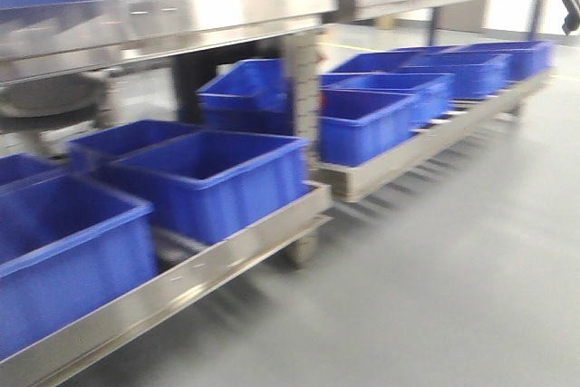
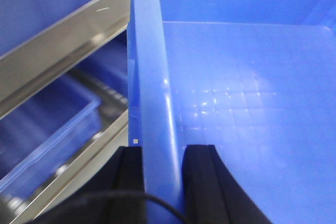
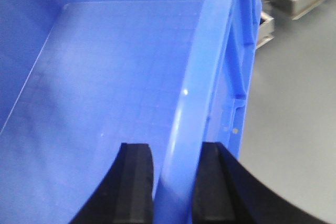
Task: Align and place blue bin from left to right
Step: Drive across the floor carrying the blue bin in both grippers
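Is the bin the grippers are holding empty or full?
Empty as far as visible: both wrist views show the blue bin with a bare floor; left gripper and right gripper each clamp a wall.

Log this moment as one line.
left tool: clamped on blue bin wall | right tool: clamped on opposite wall | bin interior: empty

No text, label, brand, number or sign can be read anywhere.
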Controlling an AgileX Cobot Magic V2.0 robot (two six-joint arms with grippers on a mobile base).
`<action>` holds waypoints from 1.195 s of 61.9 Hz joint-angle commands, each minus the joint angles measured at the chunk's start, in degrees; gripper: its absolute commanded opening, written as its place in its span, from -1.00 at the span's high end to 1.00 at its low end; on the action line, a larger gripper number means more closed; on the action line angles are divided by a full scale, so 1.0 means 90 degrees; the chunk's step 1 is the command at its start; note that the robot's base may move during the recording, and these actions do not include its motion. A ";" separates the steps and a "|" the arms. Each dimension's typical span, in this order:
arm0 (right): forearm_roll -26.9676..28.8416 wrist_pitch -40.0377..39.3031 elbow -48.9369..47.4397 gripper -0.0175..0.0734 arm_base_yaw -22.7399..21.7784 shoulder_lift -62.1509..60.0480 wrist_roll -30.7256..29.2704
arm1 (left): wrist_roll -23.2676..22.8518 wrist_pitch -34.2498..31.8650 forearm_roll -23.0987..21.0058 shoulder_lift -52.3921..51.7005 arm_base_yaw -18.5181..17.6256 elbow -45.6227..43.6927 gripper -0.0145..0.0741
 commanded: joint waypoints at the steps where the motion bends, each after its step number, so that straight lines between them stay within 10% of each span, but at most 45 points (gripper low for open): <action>1: 0.0661 -0.0600 -0.0097 0.75 0.0104 -0.0129 -0.0263 | 0.0015 -0.0968 -0.0501 -0.0113 -0.0075 -0.0116 0.62; 74: 0.0661 -0.0600 -0.0097 0.75 0.0104 -0.0129 -0.0263 | 0.0015 -0.0968 -0.0501 -0.0113 -0.0075 -0.0116 0.62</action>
